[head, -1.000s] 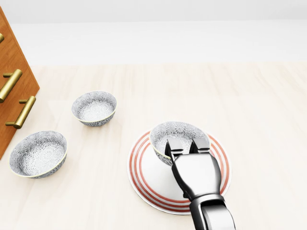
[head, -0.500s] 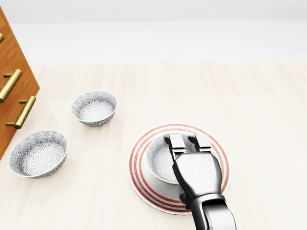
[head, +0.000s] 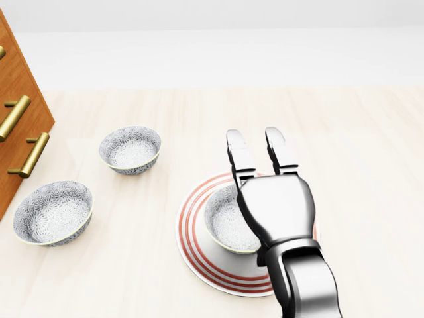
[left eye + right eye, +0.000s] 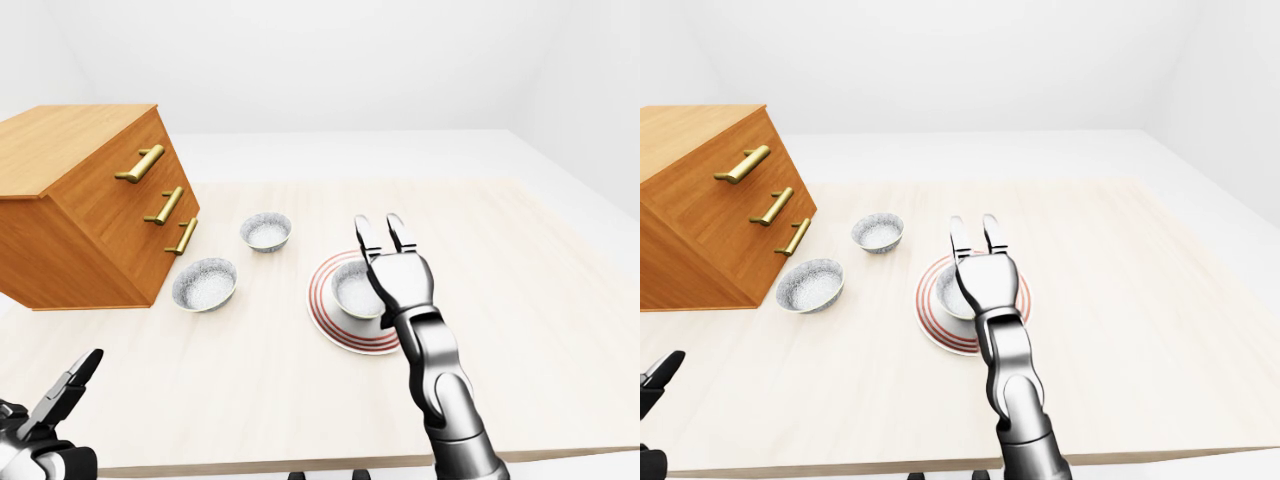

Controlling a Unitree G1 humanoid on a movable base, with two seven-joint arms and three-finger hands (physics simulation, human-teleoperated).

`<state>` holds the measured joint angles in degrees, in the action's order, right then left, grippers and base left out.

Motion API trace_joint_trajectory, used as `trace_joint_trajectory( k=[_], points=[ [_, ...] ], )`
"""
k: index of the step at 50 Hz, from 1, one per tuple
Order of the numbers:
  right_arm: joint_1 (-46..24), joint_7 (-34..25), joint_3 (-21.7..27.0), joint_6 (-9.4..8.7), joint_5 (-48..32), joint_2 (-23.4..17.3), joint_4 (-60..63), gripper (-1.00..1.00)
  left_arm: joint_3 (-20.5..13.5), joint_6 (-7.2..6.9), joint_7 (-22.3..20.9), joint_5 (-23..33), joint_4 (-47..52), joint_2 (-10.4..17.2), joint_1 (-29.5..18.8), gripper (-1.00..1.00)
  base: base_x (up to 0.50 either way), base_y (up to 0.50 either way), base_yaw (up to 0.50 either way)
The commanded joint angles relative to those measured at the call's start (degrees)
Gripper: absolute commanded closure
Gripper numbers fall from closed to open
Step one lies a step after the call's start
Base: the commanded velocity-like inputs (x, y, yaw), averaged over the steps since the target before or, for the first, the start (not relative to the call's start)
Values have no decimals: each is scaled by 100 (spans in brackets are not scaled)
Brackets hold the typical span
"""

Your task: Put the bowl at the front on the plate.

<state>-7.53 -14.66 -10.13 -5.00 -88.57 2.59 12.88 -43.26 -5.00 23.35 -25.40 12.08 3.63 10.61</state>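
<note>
Patterned grey-and-white ceramic bowl (image 3: 228,225) sits upright on the white round plate with red rings (image 3: 199,255), inside the rings, so the placing looks done. Over it hangs the silver right hand (image 3: 265,165), its fingers (image 3: 238,156) straight and spread, gripping nothing.

The main risk, as I judge it, is the hand itself: its palm covers the bowl's right rim in the head view, and I cannot tell whether they touch. A careless pull low across the plate could clip that rim and tip the bowl or drag it off the rings.

Left of the plate stand two more patterned bowls, one nearer (image 3: 130,150) and one further left (image 3: 53,212), both well apart from it. Beyond them is a tilted wooden drawer chest with brass handles (image 4: 90,200). Nothing blocks a straight lift.

The left hand (image 4: 60,395) rests low, far left of the plate, fingers extended and holding nothing.
</note>
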Motion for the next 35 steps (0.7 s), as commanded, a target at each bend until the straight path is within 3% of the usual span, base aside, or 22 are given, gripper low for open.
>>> trace_joint_trajectory(
  k=[1,17,23,29,35],
  points=[
    [-352,-871,125,0,-615,138,766,-100,15,0,8,-24,13,11,20,-100,0,0,0],
    [-1216,-1878,296,0,-1391,275,1263,-100,50,0,-3,63,-180,9,-26,-100,0,0,0],
    [-1928,-2534,463,0,-1726,269,1535,-100,71,0,47,86,-156,28,-16,-100,0,0,0],
    [-2807,-2534,661,0,-1777,246,1675,-100,46,0,131,60,-80,57,-11,-100,0,0,0],
    [-3087,-2534,762,0,-1521,186,1882,-100,51,0,156,98,-63,54,-16,-100,0,0,0]
  ],
)
